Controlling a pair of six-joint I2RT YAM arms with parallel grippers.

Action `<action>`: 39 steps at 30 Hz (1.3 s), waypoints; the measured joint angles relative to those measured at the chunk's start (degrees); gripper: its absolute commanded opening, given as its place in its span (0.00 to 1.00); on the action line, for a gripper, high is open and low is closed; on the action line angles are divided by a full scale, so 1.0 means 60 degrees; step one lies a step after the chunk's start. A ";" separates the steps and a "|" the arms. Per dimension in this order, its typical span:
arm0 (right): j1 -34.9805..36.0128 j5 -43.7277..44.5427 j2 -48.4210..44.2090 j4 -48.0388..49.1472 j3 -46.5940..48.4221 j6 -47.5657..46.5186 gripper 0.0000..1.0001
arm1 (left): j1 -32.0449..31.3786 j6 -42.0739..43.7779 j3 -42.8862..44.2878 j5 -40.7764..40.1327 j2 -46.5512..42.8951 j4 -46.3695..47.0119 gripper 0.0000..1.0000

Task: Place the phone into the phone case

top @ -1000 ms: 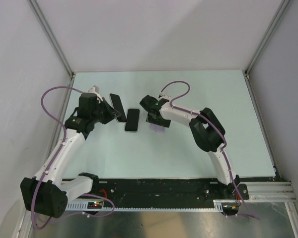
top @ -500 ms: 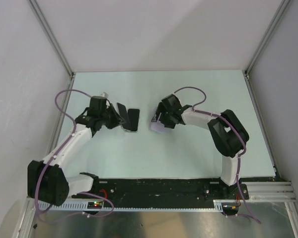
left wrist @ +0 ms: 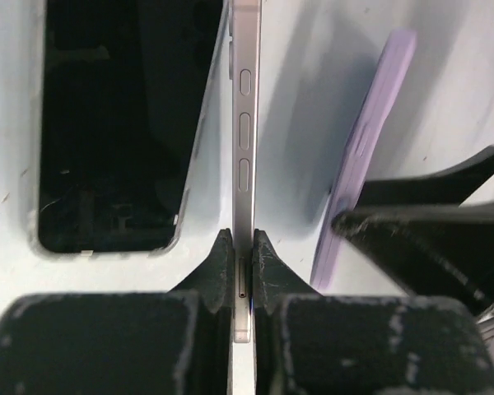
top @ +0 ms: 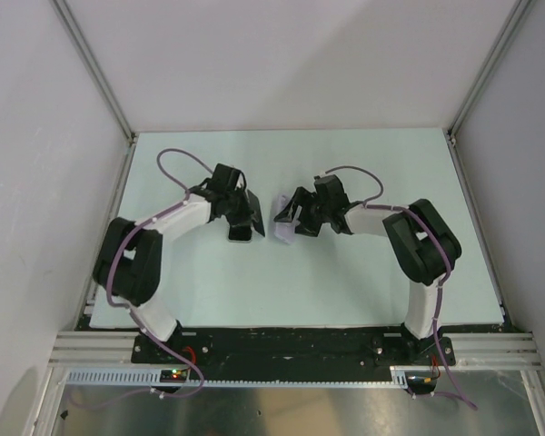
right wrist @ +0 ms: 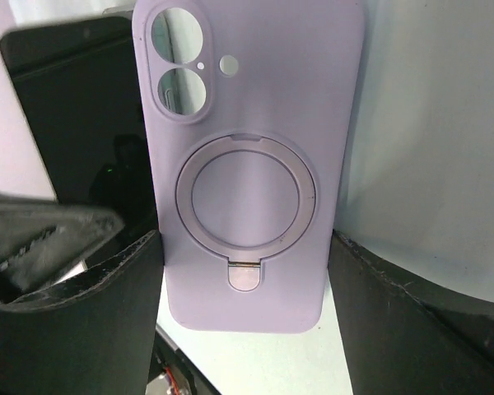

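**Clerk:** Item one, your left tool?

**Operator:** My left tool [left wrist: 243, 247]: jaws pinched almost together on the phone [left wrist: 243, 123]. It is gripped by its flat faces at one end and stands on edge above the worktop [top: 391, 272], side buttons towards my wrist camera.

**Clerk:** Item two, the right?

**Operator:** My right tool [right wrist: 245, 255]: jaws set wide, one finger against each long side of the lilac phone case [right wrist: 255, 164]. Its back faces my right wrist camera, showing the ring stand and camera cut-outs. I judge the open side faces away, towards the phone.

**Clerk:** Anything unlisted?

**Operator:** One second phone [left wrist: 115, 123], dark screen up, flat on the worktop just beside the held one. Neither tool grips it.

**Clerk:** Progress?

**Operator:** Done, by my reckoning: both parts are picked up and brought near each other at mid-worktop. Not done: phone and case are apart, with a clear gap between them and nothing seated. Left to do: square the phone's back to the case's open side, close the gap, and press the corners home.
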 measured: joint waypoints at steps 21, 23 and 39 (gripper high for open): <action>-0.0667 -0.1355 -0.0390 0.1224 -0.1060 0.0492 1.00 | -0.1071 -0.0674 0.1632 0.0109 0.1552 0.0645 0.00; -0.0769 -0.1388 -0.0444 0.1242 -0.1126 0.0550 0.99 | -0.1209 -0.0714 0.1676 0.0102 0.1552 0.0641 0.00; -0.1570 -0.2142 -0.0219 0.3355 -0.1665 0.1985 0.99 | -0.1413 -0.0929 0.2390 0.0066 0.1552 0.0776 0.00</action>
